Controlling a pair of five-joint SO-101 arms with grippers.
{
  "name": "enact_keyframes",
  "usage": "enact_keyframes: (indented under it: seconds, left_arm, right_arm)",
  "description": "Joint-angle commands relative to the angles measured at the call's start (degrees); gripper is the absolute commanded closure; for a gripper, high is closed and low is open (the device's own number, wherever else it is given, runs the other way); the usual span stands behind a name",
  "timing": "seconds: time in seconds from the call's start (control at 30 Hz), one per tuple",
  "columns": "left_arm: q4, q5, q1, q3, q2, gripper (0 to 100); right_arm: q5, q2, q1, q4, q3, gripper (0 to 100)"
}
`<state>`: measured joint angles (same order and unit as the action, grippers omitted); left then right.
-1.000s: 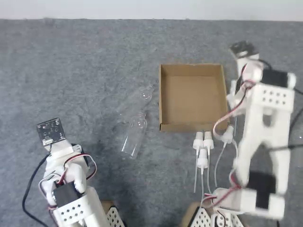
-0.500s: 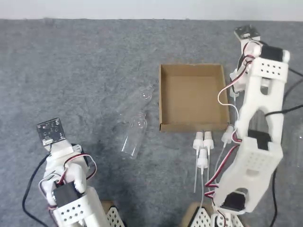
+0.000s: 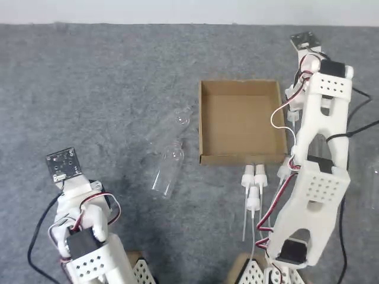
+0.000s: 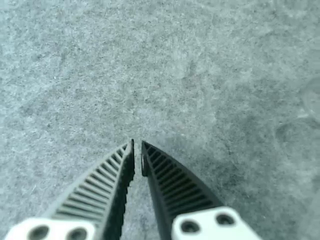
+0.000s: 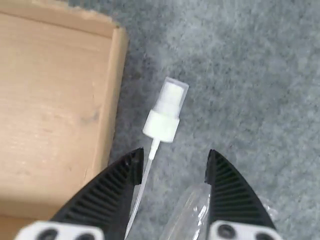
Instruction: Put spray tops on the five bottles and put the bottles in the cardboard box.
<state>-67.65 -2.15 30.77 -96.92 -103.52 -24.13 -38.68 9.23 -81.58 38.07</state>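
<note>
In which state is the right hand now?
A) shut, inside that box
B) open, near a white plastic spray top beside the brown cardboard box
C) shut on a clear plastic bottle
B: the right hand stands open, the white plastic spray top lying just ahead of it beside the brown cardboard box wall.

Grey carpeted table [image 3: 89, 77]: open cardboard box [image 3: 240, 158], clear bottles [image 3: 167, 168] on sides, spray tops [image 3: 253, 200] beside box.
</note>
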Motion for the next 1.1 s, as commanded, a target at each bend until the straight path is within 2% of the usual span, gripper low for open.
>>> enact_keyframes:
  seconds: [0.0,0.43,0.87,1.07]
  left_arm:
    - [1.49,0.18,-0.09,0.40,-0.97,98]
    - [1.49,0.18,-0.09,0.40,-0.97,98]
    - [1.41,0.18,-0.09,0.40,-0.97,98]
    - [1.41,0.18,-0.09,0.40,-0.97,98]
  right_arm:
    - [1.32,0.57,-0.48,2.77,3.78,81.7]
    - [2.64,-5.05,-1.89,7.34,3.78,82.1]
    - [2.64,-10.51,-2.33,6.99,3.78,82.4]
    - [2.64,-12.09,-2.33,7.25,3.78,94.7]
